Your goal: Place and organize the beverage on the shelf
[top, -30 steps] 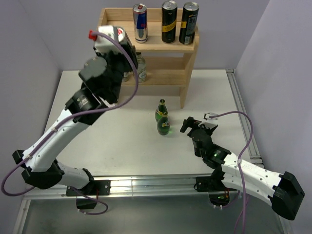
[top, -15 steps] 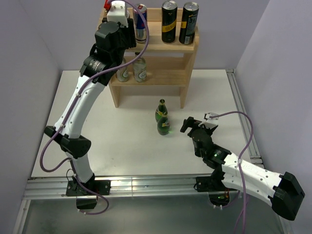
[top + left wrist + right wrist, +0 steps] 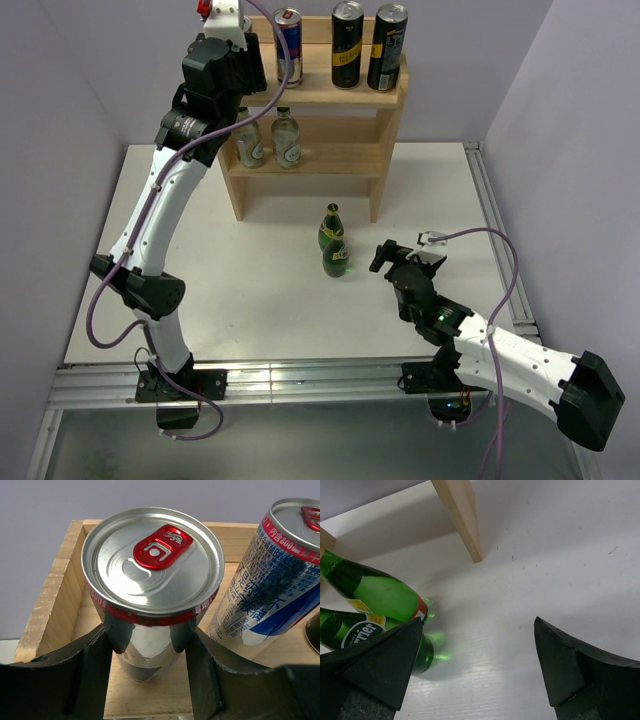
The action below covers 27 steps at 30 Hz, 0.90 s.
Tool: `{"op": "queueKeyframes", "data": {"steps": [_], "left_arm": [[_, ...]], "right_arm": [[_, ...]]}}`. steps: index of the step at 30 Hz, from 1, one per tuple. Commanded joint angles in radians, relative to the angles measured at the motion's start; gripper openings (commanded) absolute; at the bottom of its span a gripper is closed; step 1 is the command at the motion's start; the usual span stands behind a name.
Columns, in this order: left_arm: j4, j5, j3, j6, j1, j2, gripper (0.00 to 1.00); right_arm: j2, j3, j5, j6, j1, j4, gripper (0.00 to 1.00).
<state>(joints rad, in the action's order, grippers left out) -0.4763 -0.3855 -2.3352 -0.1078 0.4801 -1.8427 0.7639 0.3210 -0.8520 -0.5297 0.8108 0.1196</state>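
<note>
Left gripper (image 3: 150, 645) has swung in to the shelf (image 3: 47, 600). Nearest, right gripper (image 3: 393, 256) idles, fingers apart, green bottles (image 3: 336, 258) just left of it. Farthest, left fingers clamp the upright can (image 3: 152, 562) over the upper board's left end, beside blue can (image 3: 277, 580); placement looks straight down.

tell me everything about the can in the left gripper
The can is silver metal, with a red unopened pull tab and a red band under its rim. It stands upright, gripped at its sides by the left gripper, over the upper left corner of the shelf, beside but apart from a blue-and-silver can.
</note>
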Motion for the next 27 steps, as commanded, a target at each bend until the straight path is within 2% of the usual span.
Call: {"op": "queueKeyframes", "data": {"steps": [1,3,4,5,6,10,12,13,27], "left_arm": [[0.091,0.020,0.003,-0.023,-0.008,0.056,0.10],[0.103,0.014,0.030,-0.024,-0.006,0.068,0.20],[0.114,0.008,0.039,-0.024,-0.006,0.072,0.34],[0.120,0.008,0.053,-0.024,-0.008,0.077,0.41],[0.120,0.010,0.054,-0.024,-0.008,0.083,0.58],[0.123,0.005,0.063,-0.029,-0.006,0.089,0.83],[0.128,0.007,0.071,-0.030,-0.006,0.094,0.87],[0.133,0.008,0.080,-0.030,-0.006,0.095,0.98],[0.108,0.043,0.126,-0.078,0.002,0.175,0.99]], "right_arm": [[0.008,0.013,-0.030,0.005,-0.002,0.032,0.99],[0.011,0.013,-0.032,0.005,-0.002,0.032,0.99],[0.009,0.013,-0.030,0.005,-0.002,0.032,1.00],[0.009,0.013,-0.030,0.005,-0.002,0.032,1.00],[0.009,0.013,-0.030,0.005,-0.002,0.032,0.99],[0.015,0.013,-0.028,0.004,-0.004,0.032,0.99],[0.017,0.015,-0.030,0.005,-0.002,0.032,1.00],[0.017,0.013,-0.030,0.005,-0.002,0.032,0.99],[0.026,0.016,-0.035,0.008,-0.004,0.035,1.00]]}}
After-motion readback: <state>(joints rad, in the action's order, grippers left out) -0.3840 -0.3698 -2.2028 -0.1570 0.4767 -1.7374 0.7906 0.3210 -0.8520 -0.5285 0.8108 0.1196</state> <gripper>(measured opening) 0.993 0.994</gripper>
